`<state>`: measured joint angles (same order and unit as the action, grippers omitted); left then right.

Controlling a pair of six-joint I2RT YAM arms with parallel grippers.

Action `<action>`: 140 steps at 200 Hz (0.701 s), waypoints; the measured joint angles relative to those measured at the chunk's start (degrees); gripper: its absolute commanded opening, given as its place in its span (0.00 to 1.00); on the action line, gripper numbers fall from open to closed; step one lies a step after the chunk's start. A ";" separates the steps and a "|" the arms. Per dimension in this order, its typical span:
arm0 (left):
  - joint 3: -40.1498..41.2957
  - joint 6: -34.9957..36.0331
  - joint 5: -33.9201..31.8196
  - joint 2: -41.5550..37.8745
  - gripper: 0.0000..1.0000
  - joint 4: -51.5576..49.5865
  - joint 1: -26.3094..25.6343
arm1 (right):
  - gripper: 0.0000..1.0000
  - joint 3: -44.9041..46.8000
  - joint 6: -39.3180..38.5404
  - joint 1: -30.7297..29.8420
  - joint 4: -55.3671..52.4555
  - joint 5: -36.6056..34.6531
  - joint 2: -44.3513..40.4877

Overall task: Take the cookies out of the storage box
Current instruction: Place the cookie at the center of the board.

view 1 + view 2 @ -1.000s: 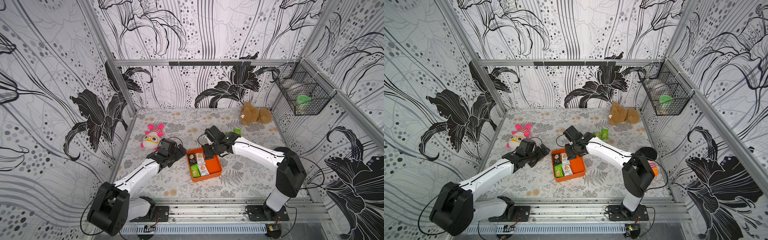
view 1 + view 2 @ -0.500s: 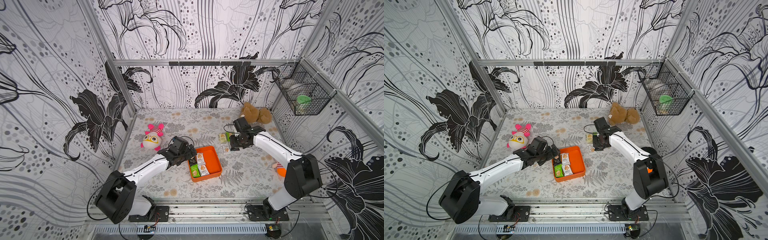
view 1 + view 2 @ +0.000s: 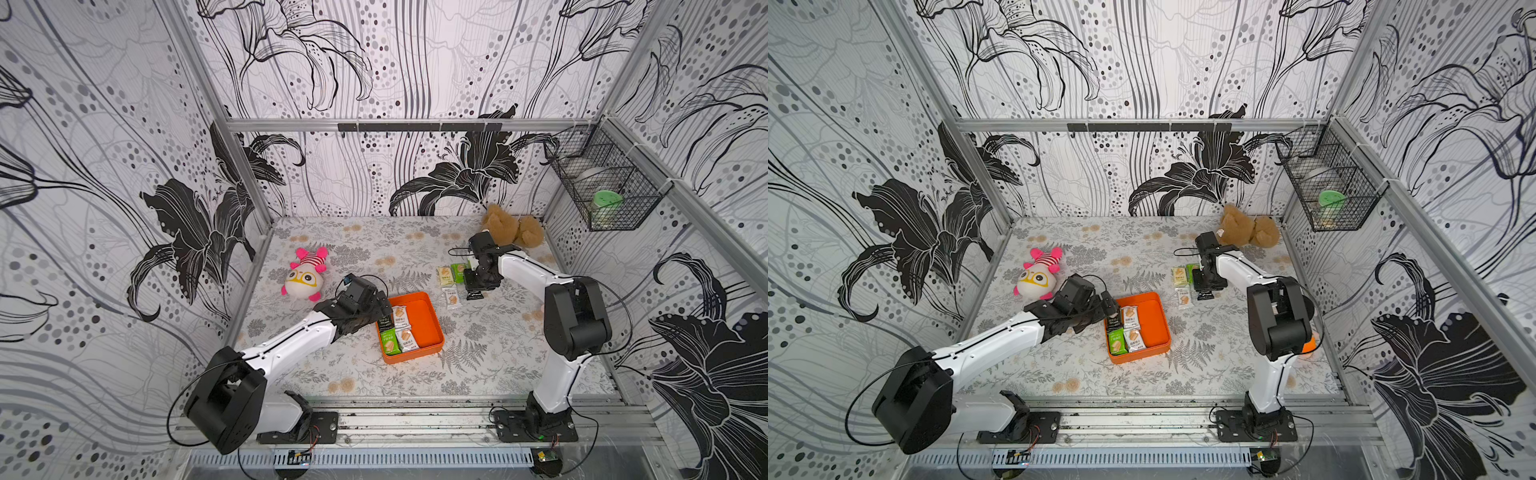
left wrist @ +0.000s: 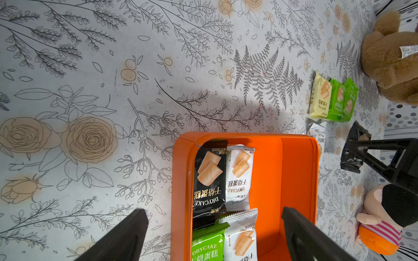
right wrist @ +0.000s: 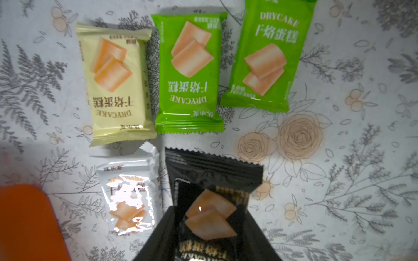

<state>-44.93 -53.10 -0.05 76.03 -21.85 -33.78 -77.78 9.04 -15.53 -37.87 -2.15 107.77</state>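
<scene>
Placement of black packet (image 5: 212, 178): right pincer (image 3: 478, 287) clamps it low over surface (image 3: 374, 249), beside four loose packets (image 5: 185, 67) between box (image 3: 422, 322) and far right corner. Lower flat, release clear of neighbours. Left pincer (image 4: 212, 212) spread wide over box, mid-surface; four boxed packets (image 4: 239, 171) line wall facing left edge.

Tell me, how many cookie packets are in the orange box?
4: black packet, white packet beside it, green packet, second white packet, all in one half. None seems hidden.
</scene>
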 measured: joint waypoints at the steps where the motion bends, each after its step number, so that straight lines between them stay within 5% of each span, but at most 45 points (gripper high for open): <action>1: 0.04 0.00 0.00 -0.02 0.97 0.00 0.00 | 0.42 -0.02 -0.04 0.04 0.02 0.07 0.13; 66: 2.73 -0.13 -1.64 -0.98 0.97 0.07 0.00 | 0.44 -0.35 -1.20 0.09 0.85 3.10 3.30; 107: 3.89 -0.17 -2.75 -2.56 0.97 0.07 0.00 | 0.62 -0.44 -1.79 0.09 0.92 3.91 3.50; 140: 4.76 -0.17 -3.23 -3.28 0.97 0.00 0.02 | 0.65 -0.57 -1.16 0.09 0.70 3.89 3.08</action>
<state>-40.16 -53.28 -3.29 72.75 -21.85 -33.76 -78.35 7.88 -15.44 -37.17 1.74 110.85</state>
